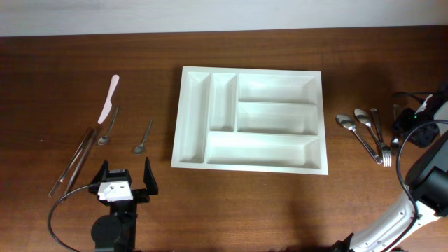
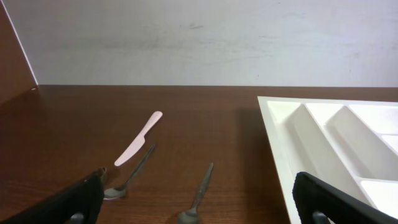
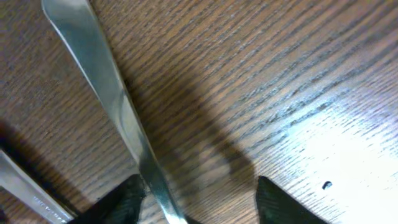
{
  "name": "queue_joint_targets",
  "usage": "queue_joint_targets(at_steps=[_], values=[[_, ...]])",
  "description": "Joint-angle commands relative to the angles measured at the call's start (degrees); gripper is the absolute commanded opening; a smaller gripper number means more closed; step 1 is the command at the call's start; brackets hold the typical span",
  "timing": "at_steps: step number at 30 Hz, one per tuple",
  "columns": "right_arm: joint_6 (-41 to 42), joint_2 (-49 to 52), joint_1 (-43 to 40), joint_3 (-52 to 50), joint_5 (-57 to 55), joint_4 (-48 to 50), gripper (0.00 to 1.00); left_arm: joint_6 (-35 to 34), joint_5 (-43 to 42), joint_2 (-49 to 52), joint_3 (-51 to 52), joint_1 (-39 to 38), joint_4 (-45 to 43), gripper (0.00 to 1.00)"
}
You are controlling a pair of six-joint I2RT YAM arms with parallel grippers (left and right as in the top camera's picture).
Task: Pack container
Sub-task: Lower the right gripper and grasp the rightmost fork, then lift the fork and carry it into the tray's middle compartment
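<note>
The white five-compartment container [image 1: 179, 119] lies empty at the table's middle; its left part shows in the left wrist view [image 2: 280, 134]. My left gripper [image 1: 126, 178] is open and empty near the front edge, in front of two small spoons. My right gripper [image 1: 399, 129] is down at the table among the cutlery on the far right. In the right wrist view it [image 3: 199, 190] is open, with a metal utensil handle [image 3: 106, 81] lying between its fingers, close to the left one.
A pink knife [image 1: 109, 98], two small spoons [image 1: 143, 137] and long metal sticks [image 1: 73, 161] lie left of the container. Two spoons [image 1: 353, 122] and forks [image 1: 383, 143] lie to its right. Another handle [image 3: 25, 186] is beside the right gripper.
</note>
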State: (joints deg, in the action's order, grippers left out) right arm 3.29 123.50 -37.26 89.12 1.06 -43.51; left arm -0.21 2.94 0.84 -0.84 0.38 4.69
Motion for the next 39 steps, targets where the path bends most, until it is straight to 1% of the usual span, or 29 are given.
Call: queue_joint_targets(at_steps=[1,4,8,15,18,23,25,27,28,30,31,33,39], values=[[0.42,0.63,1.64,-0.09,-0.07,0.09,0.50,-0.17,-0.63,-0.50,0.26,-0.24,0.00,0.99],[0.39,0.63,2.82,-0.11,-0.09,0.42,0.41,-0.15,-0.63,-0.50,0.26,-0.22,0.00,0.99],[0.37,0.63,3.52,-0.09,-0.07,0.52,0.32,-0.15,-0.63,-0.50,0.26,-0.24,0.00,0.99],[0.20,0.63,3.43,-0.55,-0.13,0.90,0.33,-0.17,-0.63,-0.50,0.26,-0.24,0.00,0.99],[0.20,0.63,3.43,-2.16,-0.04,2.23,0.43,-0.17,-0.63,-0.50,0.26,-0.24,0.00,0.99],[0.22,0.63,3.45,-7.08,-0.02,5.57,0.43,-0.17,-0.63,-0.50,0.26,-0.24,0.00,0.99],[0.22,0.63,3.45,-7.82,-0.02,6.05,0.34,-0.17,-0.66,-0.50,0.26,-0.24,0.00,0.99],[0.22,0.63,3.45,-7.91,-0.02,6.10,0.18,-0.15,-0.63,-0.50,0.26,-0.22,0.00,0.99],[0.22,0.63,3.45,-7.91,-0.04,6.12,0.15,-0.17,-0.66,-0.50,0.26,-0.24,0.00,0.99],[0.22,0.63,3.45,-7.91,-0.04,6.12,0.12,-0.17,-0.63,-0.50,0.26,-0.24,0.00,0.99],[0.22,0.63,3.45,-7.91,-0.04,6.12,0.08,-0.17,-0.63,-0.50,0.26,-0.24,0.00,0.99],[0.22,0.63,3.45,-7.91,-0.04,6.12,0.04,-0.17,-0.63,-0.50,0.26,-0.24,0.00,0.99],[0.22,0.61,3.45,-7.52,-0.04,6.40,0.04,-0.17,-0.63,-0.50,0.26,-0.24,0.00,0.99]])
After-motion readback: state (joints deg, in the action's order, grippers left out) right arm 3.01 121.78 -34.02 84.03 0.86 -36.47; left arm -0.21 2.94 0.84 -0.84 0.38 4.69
